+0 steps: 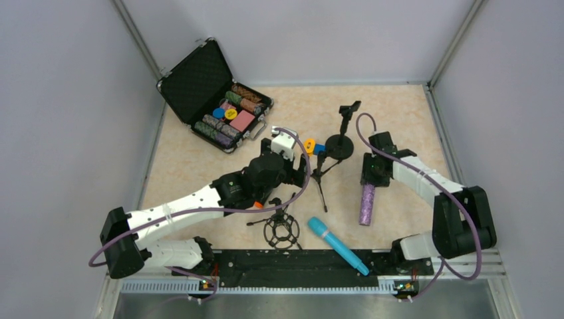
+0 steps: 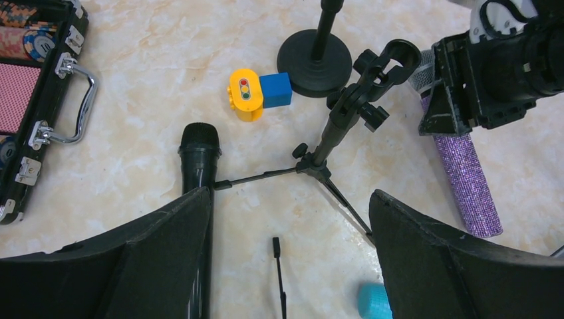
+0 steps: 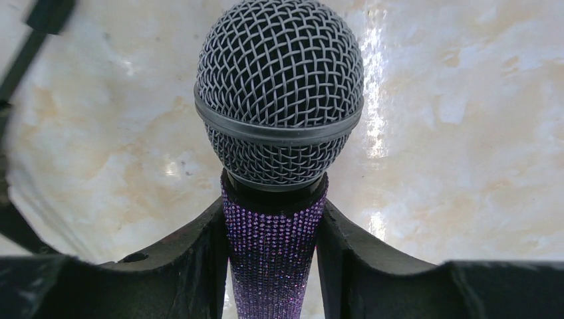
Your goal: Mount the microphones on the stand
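My right gripper is shut on the glittery purple microphone just below its silver grille. In the top view this microphone points toward the near edge, with my right gripper at its far end. My left gripper is open and empty above the table, next to the black microphone, which lies by the left finger. A small black tripod stand with an empty clip stands ahead of it. The light-blue microphone lies near the front edge.
A second stand with a round base stands behind the tripod. Yellow and blue toy blocks lie beside it. An open black case of poker chips sits at the back left. A black shock mount lies near the front.
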You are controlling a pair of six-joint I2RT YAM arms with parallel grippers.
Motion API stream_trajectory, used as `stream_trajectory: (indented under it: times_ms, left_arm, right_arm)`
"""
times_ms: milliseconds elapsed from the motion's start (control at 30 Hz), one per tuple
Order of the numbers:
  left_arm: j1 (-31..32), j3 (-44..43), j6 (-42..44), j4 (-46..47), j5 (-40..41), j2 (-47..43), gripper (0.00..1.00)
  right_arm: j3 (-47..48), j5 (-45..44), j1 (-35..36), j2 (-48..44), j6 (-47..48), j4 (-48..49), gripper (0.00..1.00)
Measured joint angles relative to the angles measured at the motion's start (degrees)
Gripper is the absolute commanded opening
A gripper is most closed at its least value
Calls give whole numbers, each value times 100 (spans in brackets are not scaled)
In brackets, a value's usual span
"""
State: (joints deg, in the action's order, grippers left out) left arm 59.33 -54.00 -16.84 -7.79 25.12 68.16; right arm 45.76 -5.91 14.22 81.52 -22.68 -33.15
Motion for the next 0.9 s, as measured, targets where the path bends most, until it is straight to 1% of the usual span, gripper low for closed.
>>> stream_trajectory:
  times_ms: [333,500,700,900]
  left_arm:
    - [0,-24,-162,0,-11,37,92]
    - [-2,-44,-256,4,-107,37,93]
    - [-7,-131,-321,103,-546,37,93]
    - [-7,-199,-487,516,-1530,37,92]
  right_arm:
    - [120,129,2,-1478,68,57,0]
    - [243,398,2,-2345,170,243,0]
    - [247,1198,2,-3335,210,793,0]
    - [151,2310,4,-4197,50,1941,0]
